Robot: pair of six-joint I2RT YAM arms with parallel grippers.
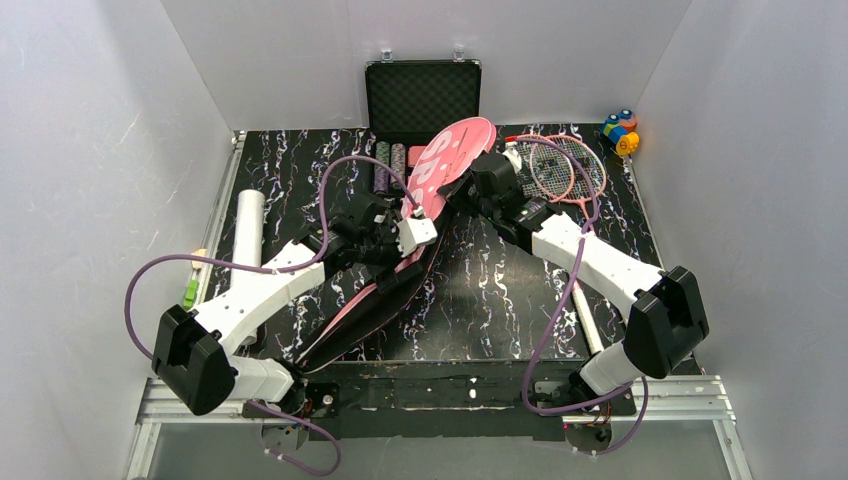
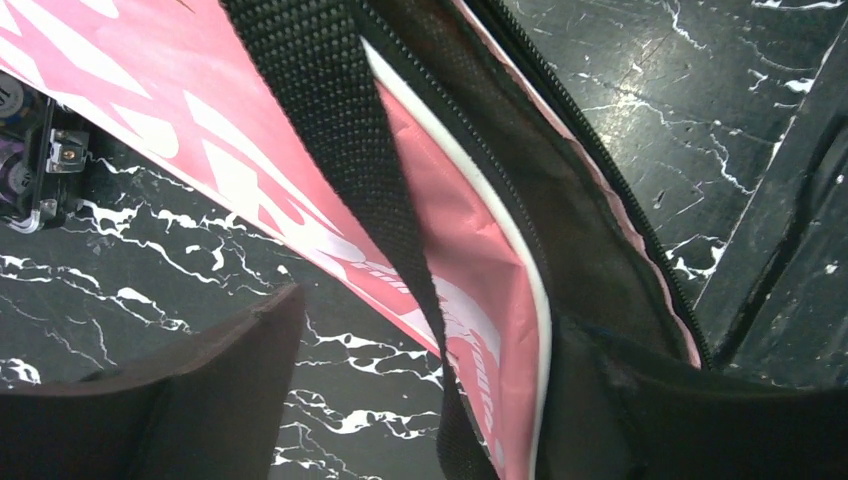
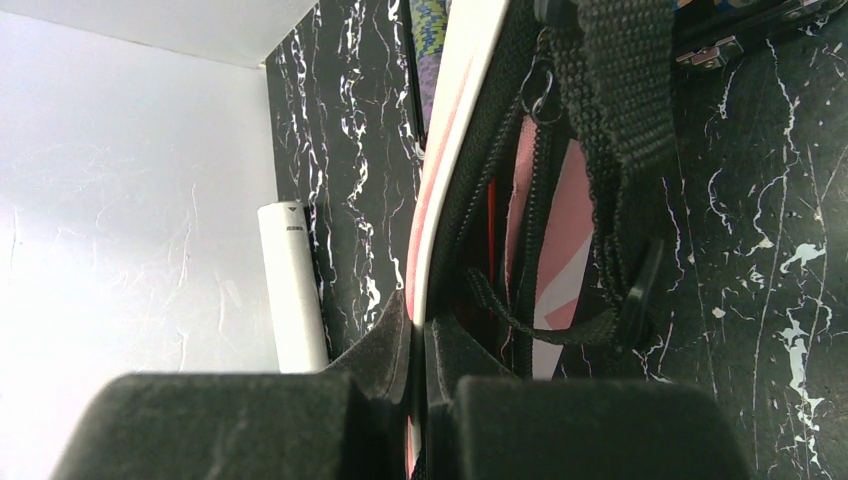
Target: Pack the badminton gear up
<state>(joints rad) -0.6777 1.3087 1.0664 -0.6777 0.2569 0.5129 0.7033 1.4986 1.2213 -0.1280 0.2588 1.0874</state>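
Note:
The pink cover [image 1: 452, 155] lettered in white lies slantwise across the middle of the table, with its zip open. My right gripper [image 1: 460, 192] is shut on its white-piped edge [image 3: 428, 230] near the head and holds that flap up. My left gripper [image 1: 398, 258] is open lower down. Between its fingers [image 2: 200, 390] lie the cover's edge [image 2: 470, 250] and the black strap [image 2: 340, 130], and neither is pinched. The right finger sits against the dark lining. Two pink rackets [image 1: 565, 165] lie at the back right. A long white tube [image 1: 247, 225] lies along the left edge.
An open black case [image 1: 422, 95] stands against the back wall, with stacks of poker chips [image 1: 385, 165] in front of it. A small multicoloured toy [image 1: 620, 132] sits in the back right corner. White walls close in three sides. The tube [image 3: 293, 290] shows beyond the right fingers.

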